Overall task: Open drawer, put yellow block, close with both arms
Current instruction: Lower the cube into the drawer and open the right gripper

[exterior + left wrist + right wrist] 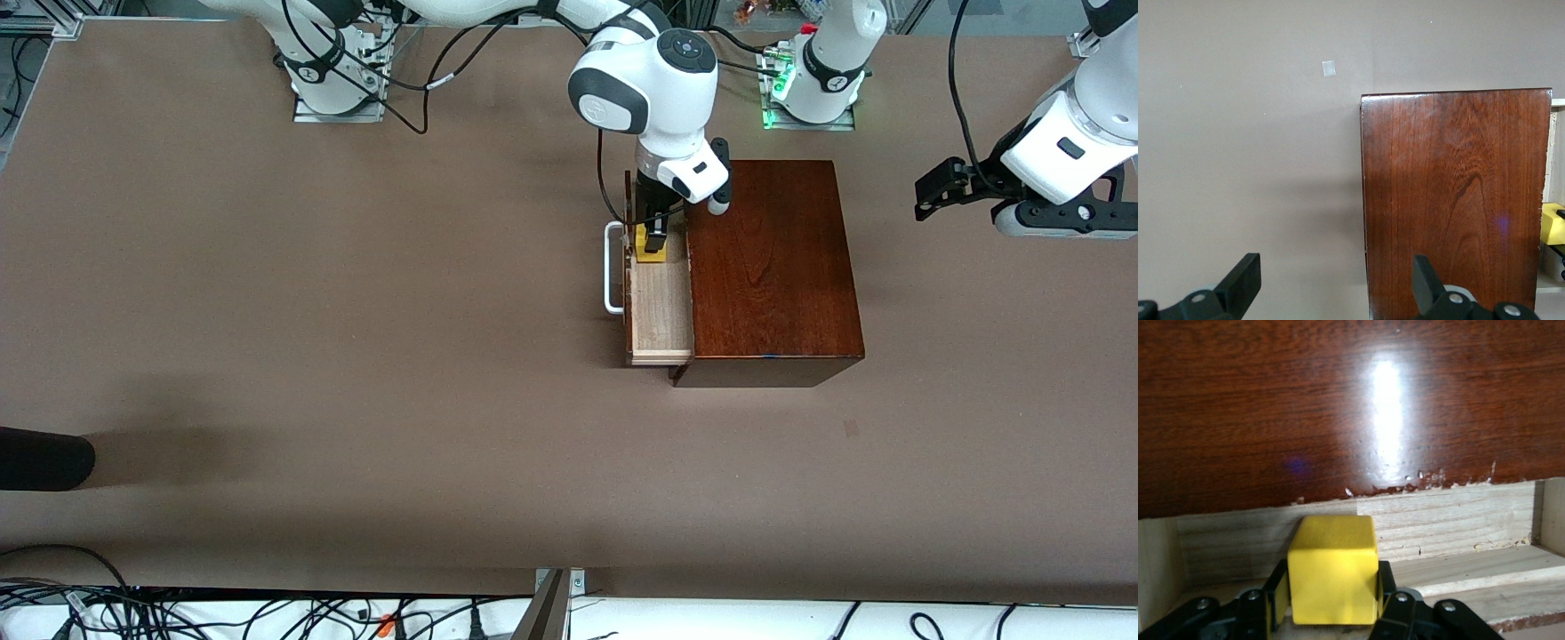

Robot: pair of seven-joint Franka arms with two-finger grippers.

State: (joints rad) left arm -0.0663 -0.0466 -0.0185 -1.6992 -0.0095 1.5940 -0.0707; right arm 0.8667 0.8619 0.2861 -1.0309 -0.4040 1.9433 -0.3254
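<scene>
Pale-wood drawer (660, 307) of dark reddish-brown box (769, 267) is open; right pincer (653, 238) clamps small yellow cube (650, 252) inside it (unreleased). Left pincer (942, 188) waits spread, empty, above table (356, 356). Closing remains.

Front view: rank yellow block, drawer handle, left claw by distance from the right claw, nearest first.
1. yellow block: gripped in the right claw, over the open drawer.
2. drawer handle: beside the block, on the drawer front.
3. left claw: open, waiting past the wooden box, at the left arm's end.
</scene>
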